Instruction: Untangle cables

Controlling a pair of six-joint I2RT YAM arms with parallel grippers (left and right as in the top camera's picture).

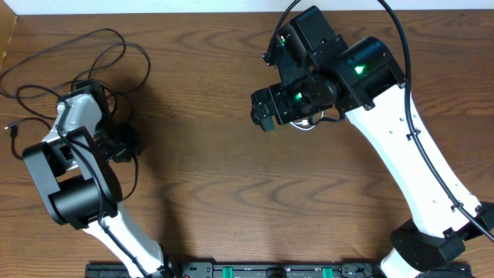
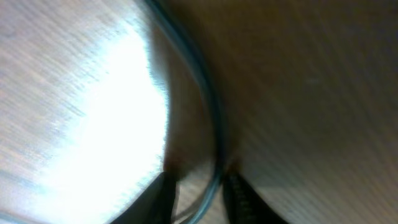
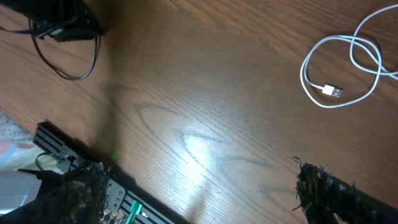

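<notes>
We saw the left gripper (image 2: 202, 200) set low over the brown wood-grain table (image 2: 323, 93). Its two dark fingertips (image 2: 163, 198) stood a little apart at the bottom of the blurred left wrist view. One thin black cable (image 2: 210, 106) curved down from the top and ran between those fingertips, nearer the right-hand one. The view was too blurred for us to tell whether the fingertips pinched the cable or only flanked it.

From overhead, the left gripper (image 1: 122, 144) sat at the table's left side, at the lower right edge of a loose tangle of long black cables (image 1: 85, 58). Their loops spread toward the far left corner. A small plug end (image 1: 13, 131) lay near the left edge.

The right gripper (image 3: 199, 190) hung released and held nothing. Its two rough black fingertips (image 3: 81, 193) stood wide apart with only bare wood between them. Up and to the right in its wrist view lay the short white cable (image 3: 348, 59), flat on the wood in overlapping loops. Its silver plug (image 3: 333, 91) rested inside the largest loop.

From overhead, the right gripper (image 1: 266, 108) hovered over the far middle of the table (image 1: 224, 193), well apart from the black tangle. Only a sliver of the white cable (image 1: 309, 126) showed beneath the arm. A black rail with green marks (image 1: 255, 270) ran along the near edge.
</notes>
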